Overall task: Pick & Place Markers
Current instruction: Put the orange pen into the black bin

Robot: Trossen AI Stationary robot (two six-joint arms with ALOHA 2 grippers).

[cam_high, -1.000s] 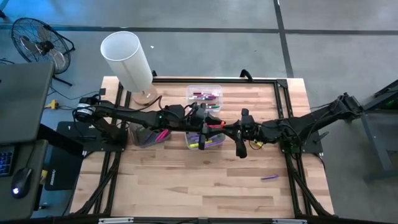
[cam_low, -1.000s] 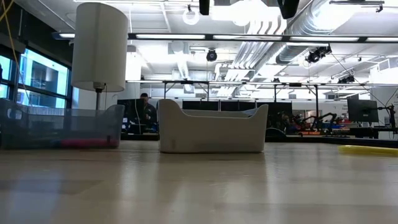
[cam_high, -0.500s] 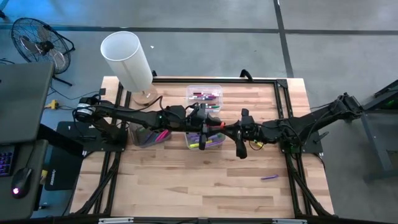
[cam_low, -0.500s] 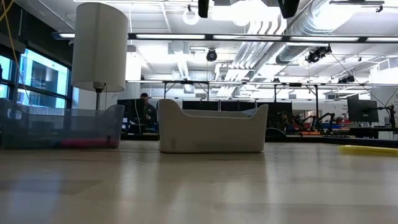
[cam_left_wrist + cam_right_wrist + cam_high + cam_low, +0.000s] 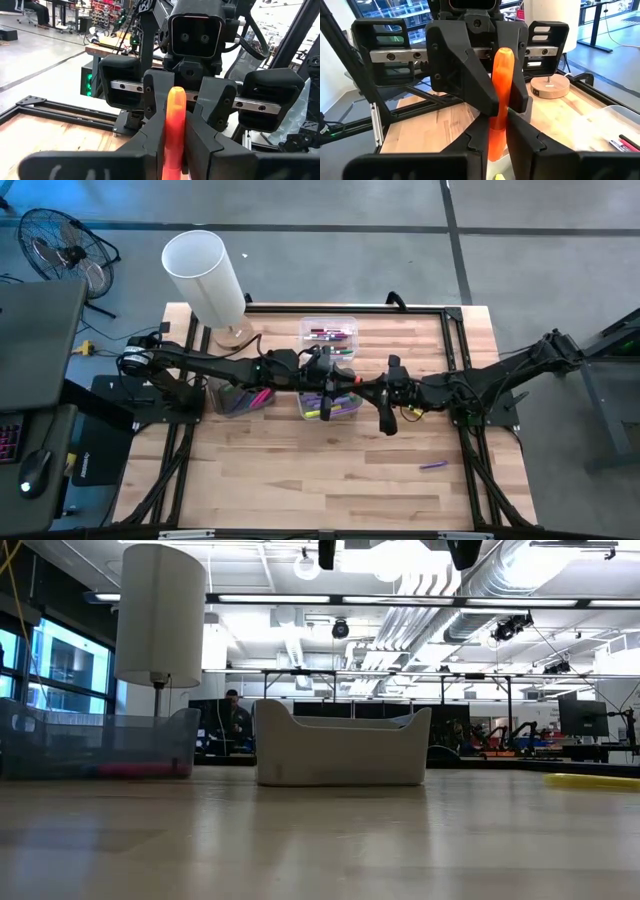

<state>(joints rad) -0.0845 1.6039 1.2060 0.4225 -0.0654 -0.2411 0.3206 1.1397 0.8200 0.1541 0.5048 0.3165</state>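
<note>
Matte black arms, silver claw rails (image 5: 250, 105).

White bin (image 5: 342, 748) btwn clear bin (image 5: 100, 745) & yellow marker (image 5: 592, 780).

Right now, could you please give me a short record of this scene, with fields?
orange marker: upright, in the air between both tools
left tool: shut on the orange marker, over the table's middle
right tool: shut on the same marker, facing the left tool
purple marker: lying loose on the wood, on the right arm's side
clear box: holds several markers
lamp: at a table corner, on the left arm's side
</note>
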